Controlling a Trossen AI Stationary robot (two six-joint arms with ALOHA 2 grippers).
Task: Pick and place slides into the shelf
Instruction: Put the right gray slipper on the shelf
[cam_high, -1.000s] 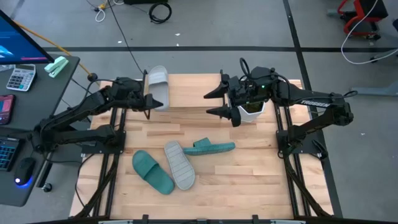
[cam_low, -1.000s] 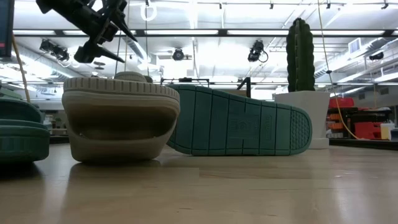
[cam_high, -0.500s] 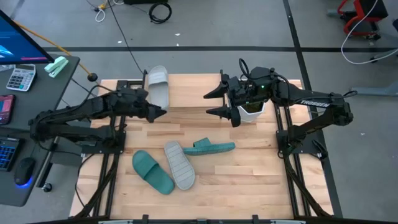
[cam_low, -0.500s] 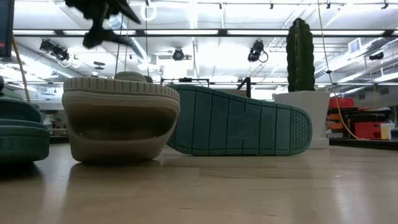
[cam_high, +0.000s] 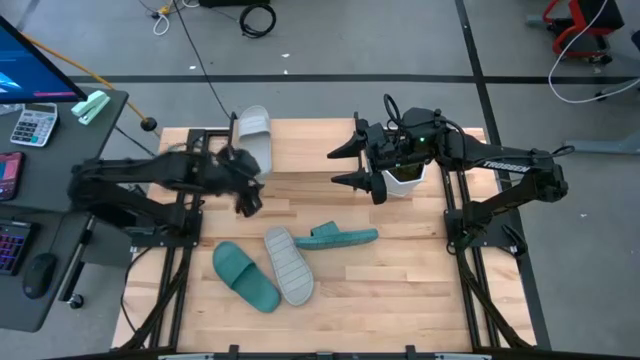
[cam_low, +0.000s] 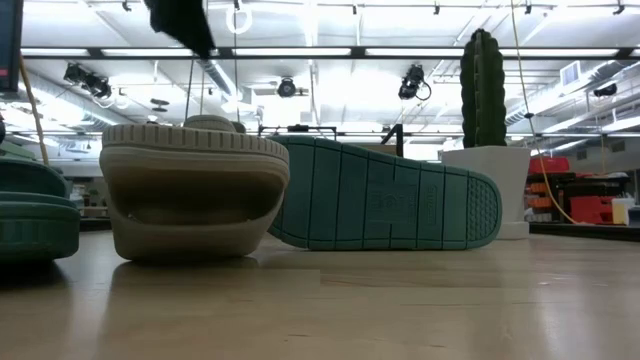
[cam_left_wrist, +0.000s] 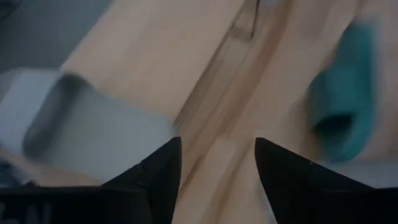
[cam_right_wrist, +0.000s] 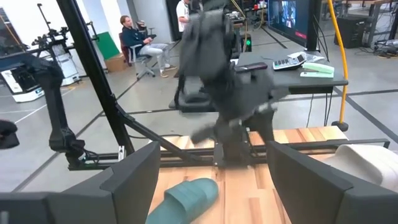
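One pale slide (cam_high: 255, 140) lies at the table's far edge; it also shows in the left wrist view (cam_left_wrist: 81, 124). Near the middle, a second pale slide (cam_high: 288, 265) lies sole up between a flat teal slide (cam_high: 245, 275) and a teal slide on its side (cam_high: 338, 237). My left gripper (cam_high: 248, 195) hangs open above bare wood, between the far slide and the group, its fingers (cam_left_wrist: 158, 171) empty. My right gripper (cam_high: 338, 167) waits open, level, high over the far middle. I cannot tell the shelf apart from the wooden tabletop.
A cactus in a white pot (cam_high: 405, 178) stands under the right arm, far right. A desk with a calculator (cam_high: 32, 125) stands left of the table. People sit in the room beyond (cam_right_wrist: 134, 37). Bare wood (cam_high: 400, 280) lies near right.
My left gripper has swung away from the pale slide at the far edge, toward the table's middle and near edge, rising a little and rolling at the wrist. The slides have not moved.
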